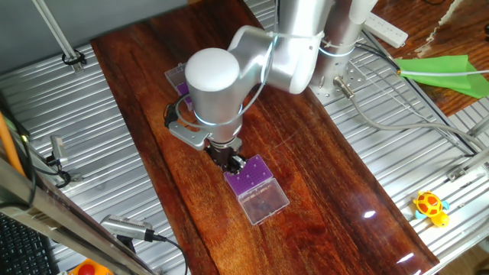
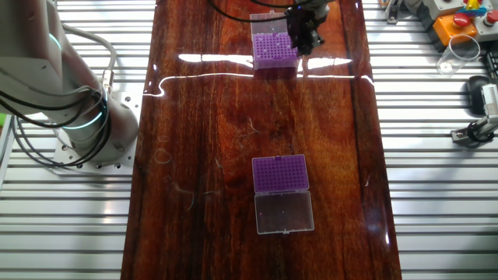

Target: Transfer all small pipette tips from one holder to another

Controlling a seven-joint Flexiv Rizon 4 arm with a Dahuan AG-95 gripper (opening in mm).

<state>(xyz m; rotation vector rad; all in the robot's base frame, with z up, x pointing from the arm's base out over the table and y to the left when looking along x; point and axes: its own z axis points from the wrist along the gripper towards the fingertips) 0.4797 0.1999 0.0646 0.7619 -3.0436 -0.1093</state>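
Note:
A purple tip holder (image 1: 255, 178) with its clear lid (image 1: 265, 203) folded open lies mid-table; in the other fixed view it is the far holder (image 2: 272, 51). My gripper (image 1: 235, 163) (image 2: 305, 43) points down at that holder's edge, with dark fingers right over the purple insert. The small pipette tips show only as faint pale dots on this insert (image 1: 252, 183). I cannot make out the finger gap or whether a tip is held. A second purple holder (image 2: 280, 173) with an open clear lid (image 2: 284, 211) lies apart; the arm mostly hides it (image 1: 176, 79) in one fixed view.
The dark wooden table (image 2: 202, 155) is flanked by ribbed metal surfaces (image 2: 436, 194). The robot base (image 2: 82, 124) stands to one side with cables. A yellow toy (image 1: 430, 206) and a green sheet (image 1: 443, 67) lie off the wood.

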